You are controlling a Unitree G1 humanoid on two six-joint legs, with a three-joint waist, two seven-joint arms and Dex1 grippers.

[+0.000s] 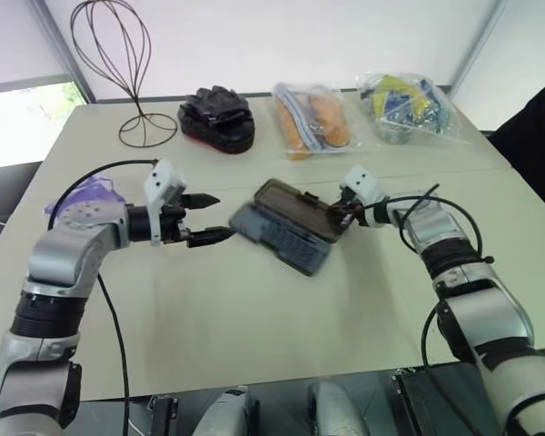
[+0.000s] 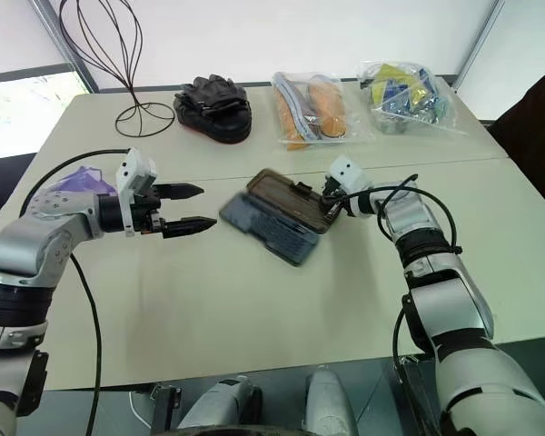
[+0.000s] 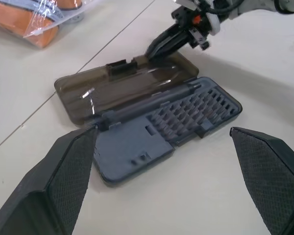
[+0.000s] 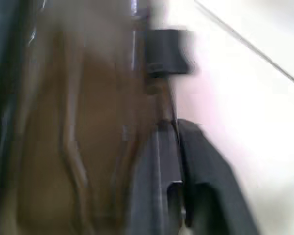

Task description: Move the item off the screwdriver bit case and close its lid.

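At mid-frame on the counter [image 1: 254,318], the case [image 1: 282,238] lies with its lid [image 1: 295,207] open, the left hand [image 1: 223,216] spread wide just left of it, the right hand [image 1: 334,216] touching the lid's right edge, its grip impossible to tell.

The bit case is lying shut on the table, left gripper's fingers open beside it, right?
No, the bit case lies open, its lid folded back flat; the left wrist view shows it. The fingers of the left gripper are open beside it.
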